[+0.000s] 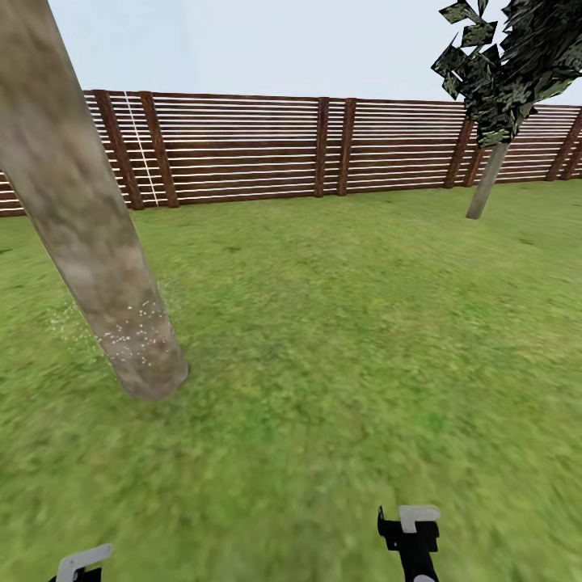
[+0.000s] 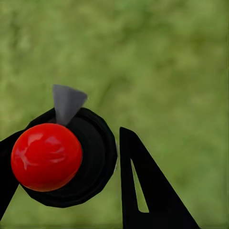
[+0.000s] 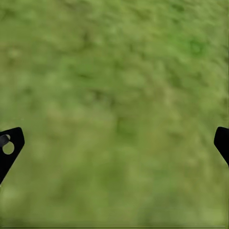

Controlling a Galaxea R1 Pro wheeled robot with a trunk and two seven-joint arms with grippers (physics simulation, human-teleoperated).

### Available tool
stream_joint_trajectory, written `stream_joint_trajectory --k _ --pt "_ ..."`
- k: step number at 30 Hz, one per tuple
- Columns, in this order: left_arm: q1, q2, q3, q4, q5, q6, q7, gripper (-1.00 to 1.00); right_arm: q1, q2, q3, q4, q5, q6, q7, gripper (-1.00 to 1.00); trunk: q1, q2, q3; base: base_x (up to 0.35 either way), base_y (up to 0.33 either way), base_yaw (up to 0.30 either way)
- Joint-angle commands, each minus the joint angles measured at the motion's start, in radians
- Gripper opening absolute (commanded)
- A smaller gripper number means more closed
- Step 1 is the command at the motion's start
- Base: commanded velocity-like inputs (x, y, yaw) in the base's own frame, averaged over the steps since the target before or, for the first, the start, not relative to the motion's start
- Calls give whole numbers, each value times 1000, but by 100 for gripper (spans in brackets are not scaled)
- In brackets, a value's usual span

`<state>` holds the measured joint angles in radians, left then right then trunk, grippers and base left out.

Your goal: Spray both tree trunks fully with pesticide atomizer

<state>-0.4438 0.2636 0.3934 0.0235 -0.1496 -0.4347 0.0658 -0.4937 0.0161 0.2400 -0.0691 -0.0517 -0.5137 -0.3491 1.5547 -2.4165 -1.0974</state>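
Left end effector grasping the atomizer over grass, one speckled trunk near at the left.

The left wrist view shows the left end effector (image 2: 67,191) clenched around the pesticide atomizer (image 2: 71,157), its red ball top and grey nozzle between the black fingers (image 2: 148,191), above blurred lawn (image 2: 167,57). The head view shows the tree trunk (image 1: 89,242) leaning at the left, white pesticide specks (image 1: 133,331) on its lower part and the grass beside it, well ahead of the left end effector (image 1: 81,563) at the bottom edge. A second tree (image 1: 493,89) stands far right by the fence (image 1: 259,145). The right end effector (image 3: 114,148) is released, fingers wide apart over grass.
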Motion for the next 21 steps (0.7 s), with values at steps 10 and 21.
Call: stream_joint_trajectory --k 10,21 --pt "-1 -1 4 7 -10 -5 6 -100 129 1 8 43 -7 1 -5 100 0 0 -1 0 0 0" --pt "-1 -1 4 6 -11 -5 6 -100 141 1 7 43 -8 1 -5 100 0 0 -1 0 0 0"
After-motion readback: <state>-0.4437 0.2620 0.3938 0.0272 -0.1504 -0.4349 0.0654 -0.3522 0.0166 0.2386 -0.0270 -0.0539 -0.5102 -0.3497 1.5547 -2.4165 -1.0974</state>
